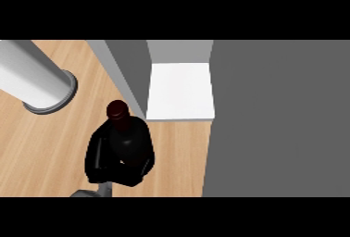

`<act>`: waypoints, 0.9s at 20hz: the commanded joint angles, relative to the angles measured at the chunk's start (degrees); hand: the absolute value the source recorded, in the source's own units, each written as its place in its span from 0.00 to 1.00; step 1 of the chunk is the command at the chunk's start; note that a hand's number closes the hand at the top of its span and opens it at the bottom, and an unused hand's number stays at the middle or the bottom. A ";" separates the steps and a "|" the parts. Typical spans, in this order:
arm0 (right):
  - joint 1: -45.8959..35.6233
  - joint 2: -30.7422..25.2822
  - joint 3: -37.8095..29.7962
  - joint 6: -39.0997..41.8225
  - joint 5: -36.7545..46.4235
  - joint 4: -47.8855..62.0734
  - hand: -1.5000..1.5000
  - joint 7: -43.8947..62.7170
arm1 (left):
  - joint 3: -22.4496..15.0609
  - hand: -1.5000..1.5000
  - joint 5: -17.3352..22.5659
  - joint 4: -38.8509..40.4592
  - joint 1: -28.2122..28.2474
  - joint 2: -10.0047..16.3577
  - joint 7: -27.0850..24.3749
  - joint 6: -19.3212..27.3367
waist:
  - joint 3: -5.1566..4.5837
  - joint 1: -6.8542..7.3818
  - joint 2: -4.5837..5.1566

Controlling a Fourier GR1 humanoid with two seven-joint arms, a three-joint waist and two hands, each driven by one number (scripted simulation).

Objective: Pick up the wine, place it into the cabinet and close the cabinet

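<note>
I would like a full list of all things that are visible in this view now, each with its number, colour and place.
wine bottle: one, black with a dark red top, left of centre, just in front of the cabinet's opening
cabinet: one, grey walls and white inside, open, top centre
grey panel: one, dark grey, fills the right side; probably the cabinet's open door
cylinder: one, white with a grey ring at its base, upper left
counter: one, light wood, left half and lower centre
left hand: one, black, curled round the wine bottle, hiding most of it
forearm: one, grey, at the lower edge below the left hand
</note>
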 commanded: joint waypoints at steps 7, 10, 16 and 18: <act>4.66 -1.71 -3.90 1.92 -6.96 -11.75 0.00 2.52 | -8.14 1.00 2.22 -1.50 -13.44 -0.02 12.73 20.45 | 0.02 -0.96 0.20; 0.44 -0.78 -3.08 0.67 -6.33 -11.43 0.00 6.13 | -8.00 1.00 2.55 1.76 -20.08 -0.02 14.77 23.96 | -0.03 -0.77 0.25; 2.20 0.86 -0.79 1.18 -4.63 -10.51 0.00 4.70 | -7.81 1.00 4.55 12.87 -22.73 -0.02 8.00 24.91 | -0.08 -0.79 0.38; 1.70 0.15 -2.11 1.51 -5.21 -10.89 0.00 5.60 | -7.46 1.00 5.10 17.55 -28.64 -0.02 8.01 27.16 | -0.07 -1.15 0.45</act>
